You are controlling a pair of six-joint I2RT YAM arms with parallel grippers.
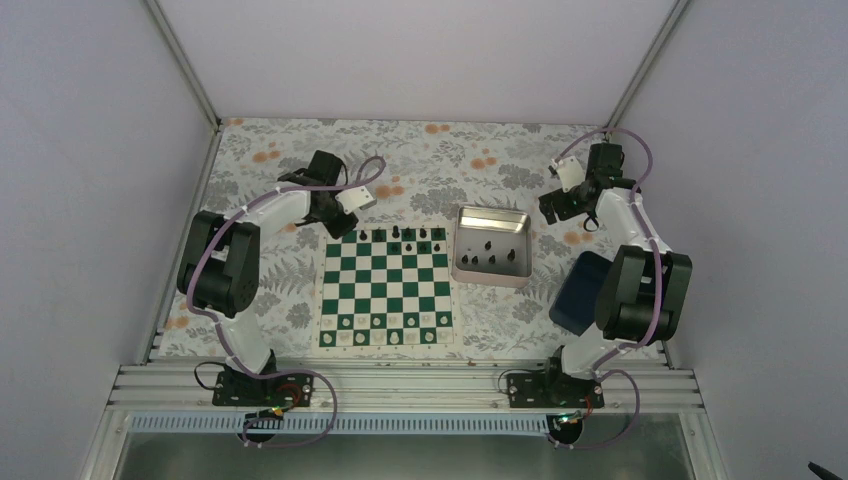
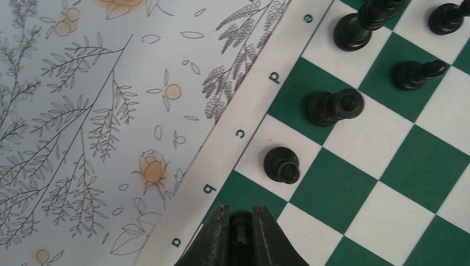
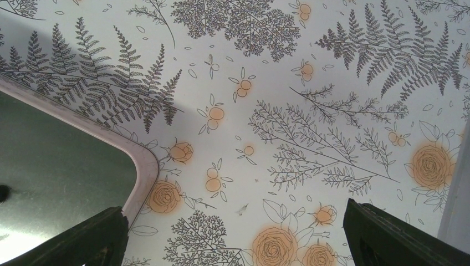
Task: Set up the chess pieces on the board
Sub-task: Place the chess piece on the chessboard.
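The flat green-and-white chessboard [image 1: 387,290] lies mid-counter. Tiny black chess pieces [image 1: 400,235] stand along its far edge, and more lie in the silvery rectangular tray [image 1: 459,250] just beside its far-right corner. The left gripper [image 2: 241,213] hangs over the board's far-left corner, its jaws pressed together on one black piece [image 2: 241,224], with the nearest standing pieces just beyond along that edge. The right gripper [image 3: 233,244], jaws wide apart, hovers over the floral counter [image 3: 310,111] beside the tray's far-right corner.

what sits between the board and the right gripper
The silvery tray, with a few black pieces in it; the top view shows it.
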